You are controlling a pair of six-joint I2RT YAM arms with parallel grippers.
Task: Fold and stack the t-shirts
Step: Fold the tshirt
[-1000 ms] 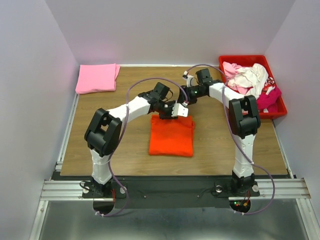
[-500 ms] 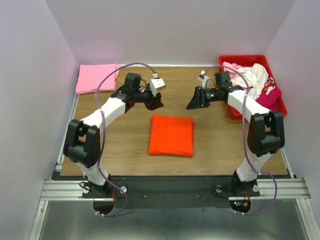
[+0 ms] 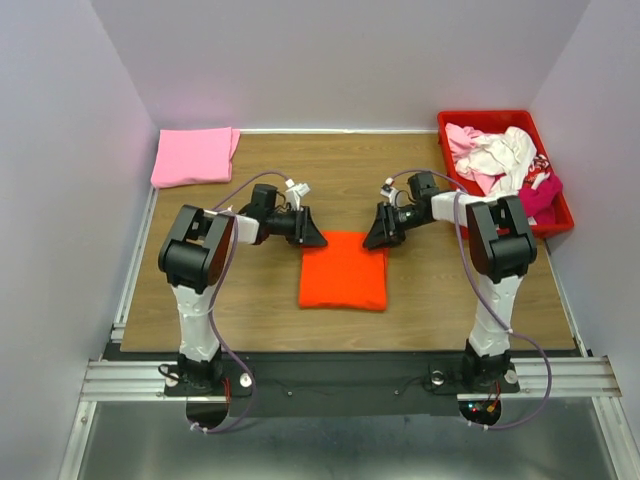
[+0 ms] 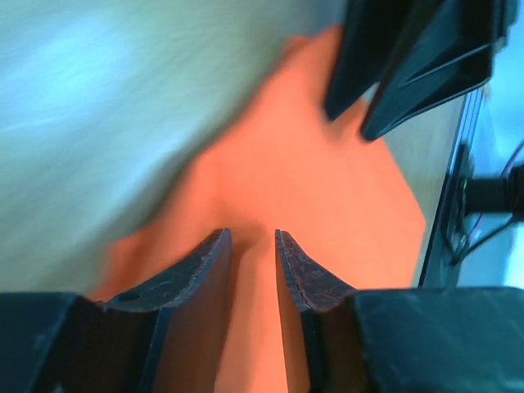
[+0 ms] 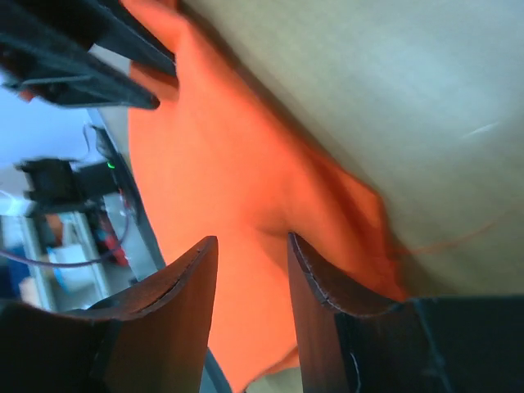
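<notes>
The bright orange t-shirt (image 3: 343, 272) lies folded in a rectangle at the middle of the table. My left gripper (image 3: 316, 240) is down at its far left corner and my right gripper (image 3: 372, 240) at its far right corner. In the left wrist view my left gripper (image 4: 252, 234) is narrowly open, with orange cloth (image 4: 327, 188) creased at its tips. In the right wrist view my right gripper (image 5: 252, 239) is open over the orange cloth (image 5: 213, 164), also creased at its tips. A light pink t-shirt (image 3: 194, 156) lies folded at the far left corner.
A red crate (image 3: 556, 222) at the far right holds a heap of white, pink and magenta shirts (image 3: 500, 158). The wooden table (image 3: 440, 290) is walled on three sides. Each wrist view shows the other gripper's fingers across the shirt.
A second ago both grippers were at the shirt's far edge. They lifted and spread apart, and have now come back down at its two far corners. The shirt has not moved.
</notes>
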